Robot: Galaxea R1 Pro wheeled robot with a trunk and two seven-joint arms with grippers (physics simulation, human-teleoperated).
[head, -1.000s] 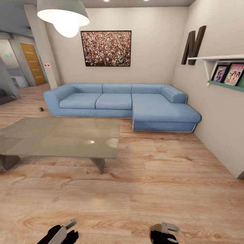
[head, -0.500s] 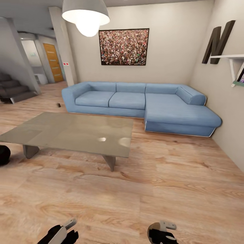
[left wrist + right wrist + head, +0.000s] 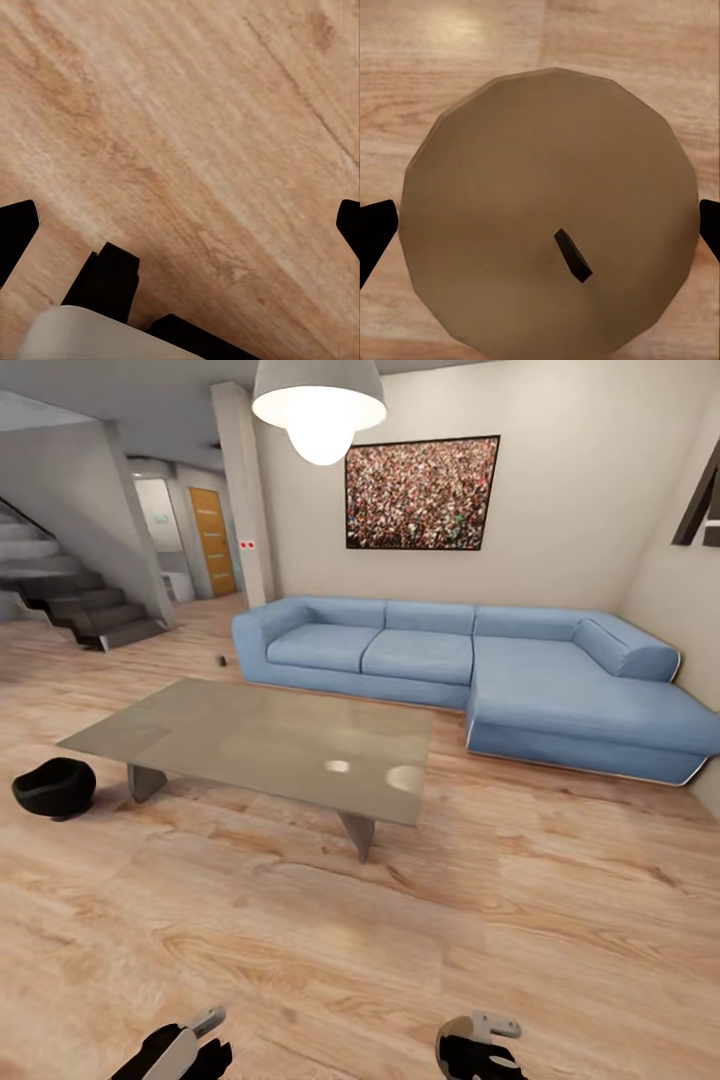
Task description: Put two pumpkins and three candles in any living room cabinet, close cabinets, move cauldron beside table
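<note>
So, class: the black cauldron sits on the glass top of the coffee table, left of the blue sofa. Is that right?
Not quite. The head view shows the cauldron standing on the wooden floor beside the coffee table's left end, not on its glass top. The blue sofa does lie to its right.

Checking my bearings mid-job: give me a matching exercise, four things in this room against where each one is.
Things:
1. squat black cauldron
2. tan stubby candle
3. blue corner sofa
4. glass-topped grey coffee table

Places:
A. between the right gripper's fingertips
B. against the far wall
C. on the floor beside the table's left end
D. mid-room, before the sofa

Pairs: 1-C, 2-A, 3-B, 4-D
</note>
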